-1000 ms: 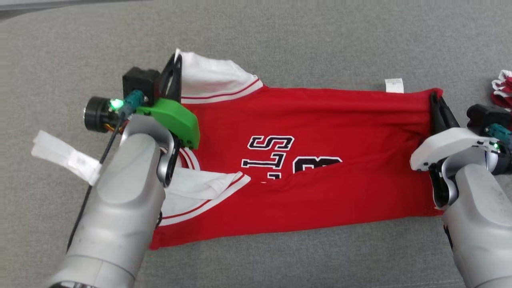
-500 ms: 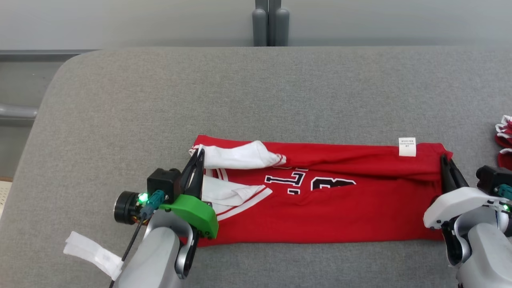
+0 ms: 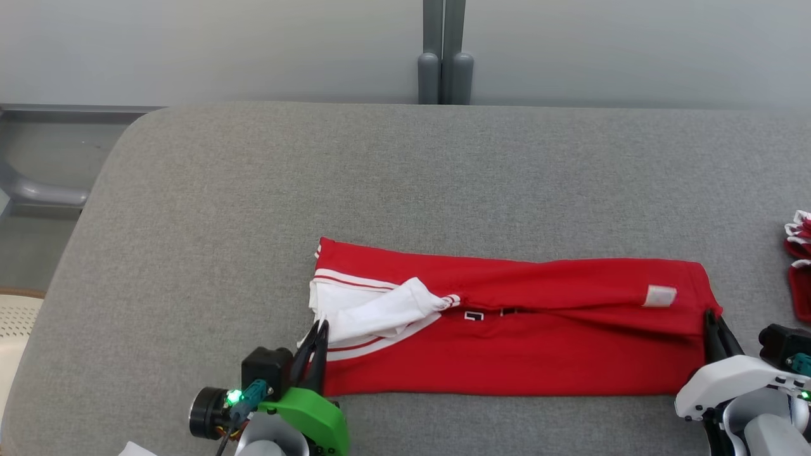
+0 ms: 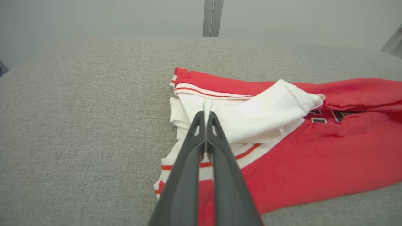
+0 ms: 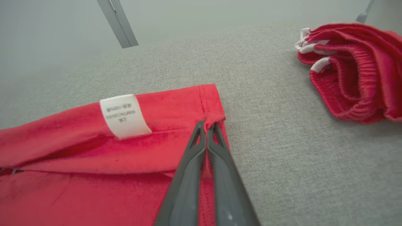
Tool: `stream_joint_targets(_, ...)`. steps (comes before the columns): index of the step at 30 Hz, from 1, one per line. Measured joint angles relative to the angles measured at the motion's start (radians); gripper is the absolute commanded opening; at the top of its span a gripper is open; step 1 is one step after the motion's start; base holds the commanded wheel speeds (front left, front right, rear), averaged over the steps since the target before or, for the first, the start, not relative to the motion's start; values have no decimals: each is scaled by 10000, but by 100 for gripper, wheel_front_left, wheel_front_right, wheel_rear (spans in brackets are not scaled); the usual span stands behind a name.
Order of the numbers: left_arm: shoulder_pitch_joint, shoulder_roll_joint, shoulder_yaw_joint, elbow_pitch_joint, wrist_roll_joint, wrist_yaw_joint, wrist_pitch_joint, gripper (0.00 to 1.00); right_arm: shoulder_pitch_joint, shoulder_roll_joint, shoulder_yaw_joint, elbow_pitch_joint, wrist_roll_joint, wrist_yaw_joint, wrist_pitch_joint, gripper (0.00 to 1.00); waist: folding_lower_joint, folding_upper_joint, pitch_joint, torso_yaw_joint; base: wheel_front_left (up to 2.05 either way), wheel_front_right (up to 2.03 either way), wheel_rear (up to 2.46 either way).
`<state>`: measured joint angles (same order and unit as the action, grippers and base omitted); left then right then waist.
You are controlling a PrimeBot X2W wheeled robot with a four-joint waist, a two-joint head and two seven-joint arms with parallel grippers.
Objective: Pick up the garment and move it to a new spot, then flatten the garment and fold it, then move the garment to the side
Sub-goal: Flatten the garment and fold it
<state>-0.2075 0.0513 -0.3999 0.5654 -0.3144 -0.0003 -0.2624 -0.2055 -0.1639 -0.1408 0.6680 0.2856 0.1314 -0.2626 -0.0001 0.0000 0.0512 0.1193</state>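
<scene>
The garment point(image 3: 519, 342), a red jersey with white, red-striped sleeves, lies folded lengthwise into a long band on the grey table point(image 3: 380, 177). The folded-over top layer nearly hides the black lettering. My left gripper point(image 3: 320, 326) is shut on the white sleeve fabric at the band's left end; in the left wrist view a bit of white cloth sticks out between the tips of the left gripper point(image 4: 207, 112). My right gripper point(image 3: 711, 315) is shut on the red hem corner at the right end, beside the white label point(image 5: 124, 116), as the right wrist view of the gripper point(image 5: 207, 125) shows.
A second crumpled red-and-white cloth point(image 3: 799, 266) lies at the table's right edge, also seen as a bundle point(image 5: 351, 72) in the right wrist view. The table's rounded left corner point(image 3: 108, 177) is near; a grey post point(image 3: 445, 69) stands behind the far edge.
Both grippers drew the jersey's far edge toward me, laying it over the front and covering most of the lettering. The head camera has tilted up, so the wall and far edge show.
</scene>
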Motion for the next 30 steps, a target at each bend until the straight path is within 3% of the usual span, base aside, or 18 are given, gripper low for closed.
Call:
stream_joint_targets(1,43,0,2,50,35,-2,0,86,3,42,-79,67,-2,0,0,0,0,0,7,-12,0,0,0)
stream_joint_targets(2,94,-2,23,67,77,-8,0,100,3,88,-132,134,-2,0,0,0,0,0,7,-26,0,0,0)
stream_joint_targets(3,127,-2,54,75,119,-6,0,100,0,142,-186,192,2,0,0,27,0,0,6,-41,0,0,0)
stream_joint_targets(4,139,-2,84,75,178,10,0,100,-5,184,-236,211,12,0,0,74,0,0,7,-54,0,0,0)
stream_joint_targets(5,166,-4,180,2,213,84,0,100,-15,209,-288,226,12,0,0,100,0,0,9,-65,0,0,0)
stream_joint_targets(9,330,-4,437,-334,589,349,0,100,-79,236,-422,217,10,0,0,100,0,0,19,-57,0,0,0)
stream_joint_targets(15,497,-6,579,-757,869,391,0,100,-166,242,-621,184,-21,0,0,100,0,0,102,76,0,0,0)
stream_joint_targets(25,572,-10,512,-1012,917,384,0,100,-514,267,-692,1655,38,0,0,100,0,0,250,421,0,0,0)
stream_joint_targets(26,573,-10,522,-1012,945,384,0,100,-550,267,-604,1831,96,0,-4,75,0,0,265,454,0,0,0)
stream_joint_targets(27,573,-10,543,-1012,986,384,0,100,-596,255,-493,2000,144,0,-31,24,0,0,275,486,0,0,0)
stream_joint_targets(28,573,-10,562,-1012,1011,382,0,100,-639,240,-445,2059,205,-2,-33,0,0,0,280,508,0,0,0)
stream_joint_targets(30,577,-10,614,-1020,1058,368,0,100,-723,190,-326,2167,322,0,-31,0,0,0,280,539,0,0,0)
